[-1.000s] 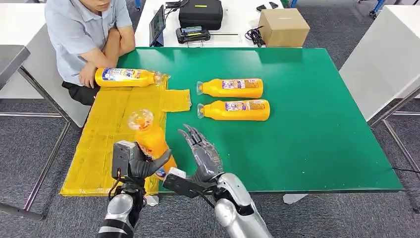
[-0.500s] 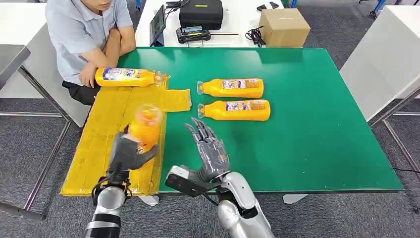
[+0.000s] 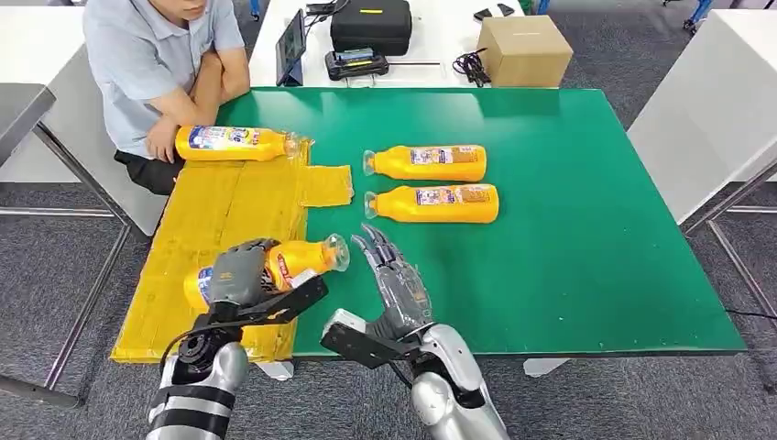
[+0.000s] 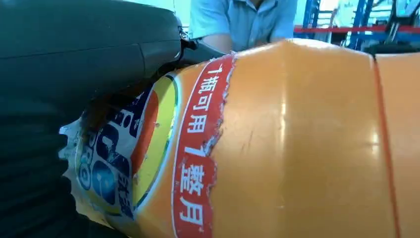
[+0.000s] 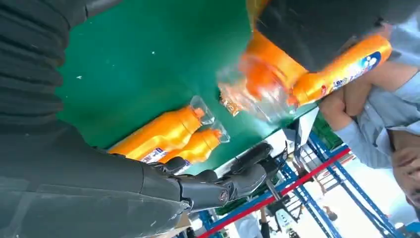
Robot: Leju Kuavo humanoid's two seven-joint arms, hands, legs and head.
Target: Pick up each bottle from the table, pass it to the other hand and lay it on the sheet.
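Observation:
My left hand (image 3: pixel 240 273) grips an orange bottle (image 3: pixel 291 259) around its middle, lying nearly level over the near part of the yellow sheet (image 3: pixel 197 238), clear cap toward the right. Its torn label (image 4: pixel 198 148) is close in the left wrist view. My right hand (image 3: pixel 396 280) stands open just right of the cap, fingers spread, holding nothing. Another orange bottle (image 3: pixel 234 143) lies at the sheet's far end, touched by a person's hand (image 3: pixel 163 140). Two more orange bottles (image 3: pixel 426 162) (image 3: pixel 432 203) lie side by side on the green table (image 3: pixel 586 229).
A person (image 3: pixel 156 55) sits at the table's far left corner. Behind the table stand a cardboard box (image 3: pixel 524 50), a black case (image 3: pixel 371 23) and a tablet (image 3: pixel 291 46). White tables flank both sides; the green surface's right half is bare.
My left hand has turned the bottle from upright to nearly level and lowered it toward the sheet. My right hand has drifted slightly right and stays open.

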